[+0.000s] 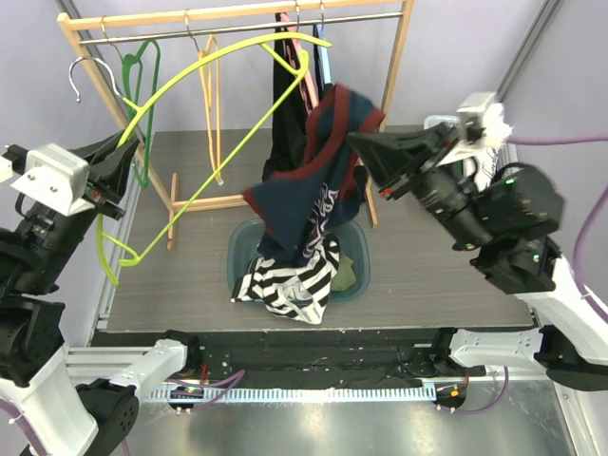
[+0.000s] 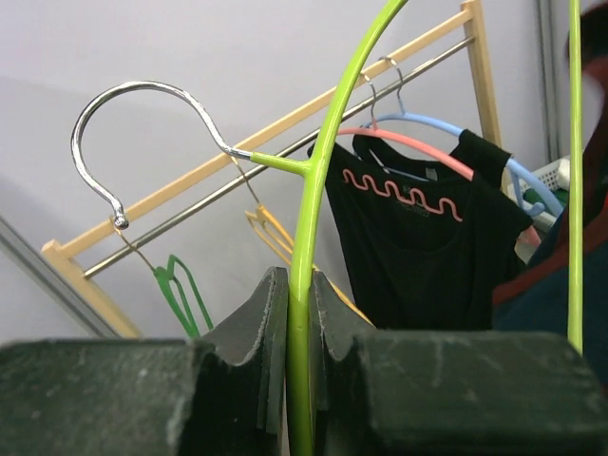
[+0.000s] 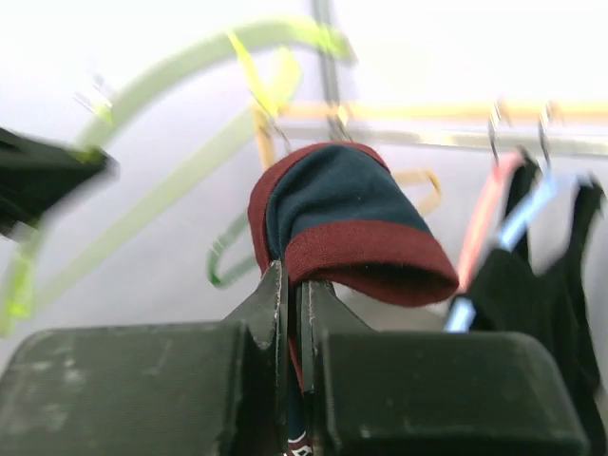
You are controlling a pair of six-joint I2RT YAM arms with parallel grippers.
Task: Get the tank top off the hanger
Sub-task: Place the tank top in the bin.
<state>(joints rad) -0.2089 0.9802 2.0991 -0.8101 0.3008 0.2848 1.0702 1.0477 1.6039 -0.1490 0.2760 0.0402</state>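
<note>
My left gripper [image 1: 122, 152] [image 2: 299, 280] is shut on the lime-green hanger [image 1: 218, 62] [image 2: 323, 161], pinching its rod just below the metal hook. The hanger is held up, tilted across the left half of the scene, with nothing on its arms. The tank top [image 1: 318, 180] [image 3: 342, 204] is navy with maroon trim. It hangs from my right gripper [image 1: 353, 141] [image 3: 296, 275], which is shut on its trimmed edge near the strap. The cloth drapes down over the basket, to the right of the hanger's far tip. In the left wrist view the tank top [image 2: 556, 304] shows blurred at the right edge.
A wooden clothes rack [image 1: 237, 14] stands at the back with a green hanger [image 1: 142, 57], a yellow hanger [image 1: 211, 95] and a black top [image 1: 285, 104] [image 2: 418, 247] on pink and blue hangers. Below the tank top sits a teal basket [image 1: 356, 275] holding a striped cloth [image 1: 290, 280].
</note>
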